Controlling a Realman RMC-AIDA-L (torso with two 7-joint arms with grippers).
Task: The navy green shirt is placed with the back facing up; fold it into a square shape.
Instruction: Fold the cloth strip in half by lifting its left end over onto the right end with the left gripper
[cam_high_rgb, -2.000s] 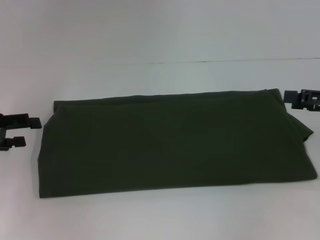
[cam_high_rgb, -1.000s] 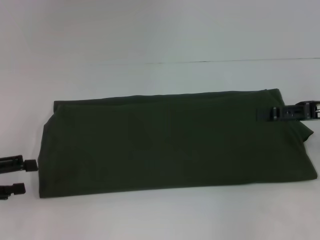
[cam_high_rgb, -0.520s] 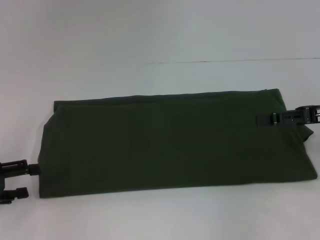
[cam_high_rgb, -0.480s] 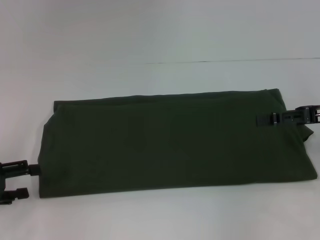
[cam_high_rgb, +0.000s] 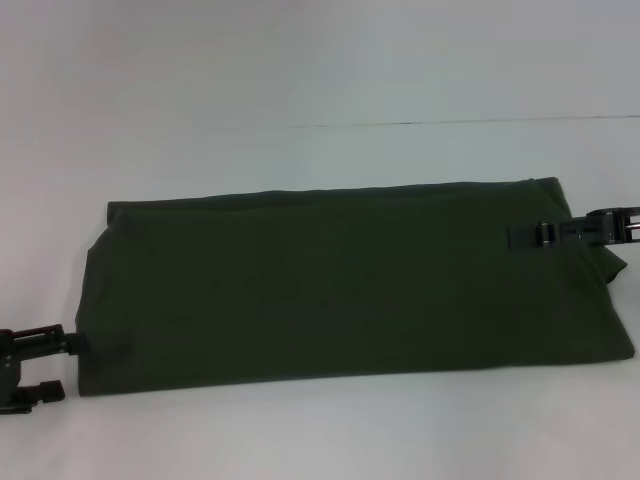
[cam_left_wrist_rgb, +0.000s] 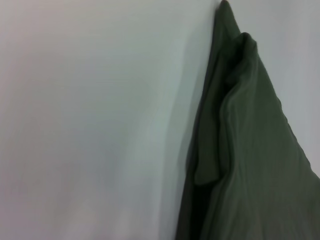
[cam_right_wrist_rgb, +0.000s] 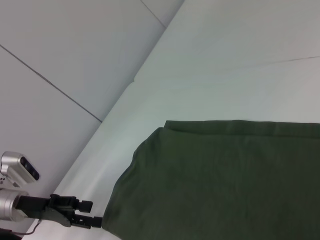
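Head view showed us the navy green shirt (cam_high_rgb: 340, 285) lying flat on the white table (cam_high_rgb: 320, 430), already folded into a long band. Our left gripper (cam_high_rgb: 62, 365) sat at its near left corner, fingers spread, the upper one touching the cloth edge. Our right gripper (cam_high_rgb: 525, 236) reached over the far right end; we could not tell whether its fingers were apart or together.

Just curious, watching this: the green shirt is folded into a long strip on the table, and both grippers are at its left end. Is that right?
Not quite. Only the left gripper is at the navy green shirt's left end; the right gripper is at its right end, as the head view shows. The rest is right.
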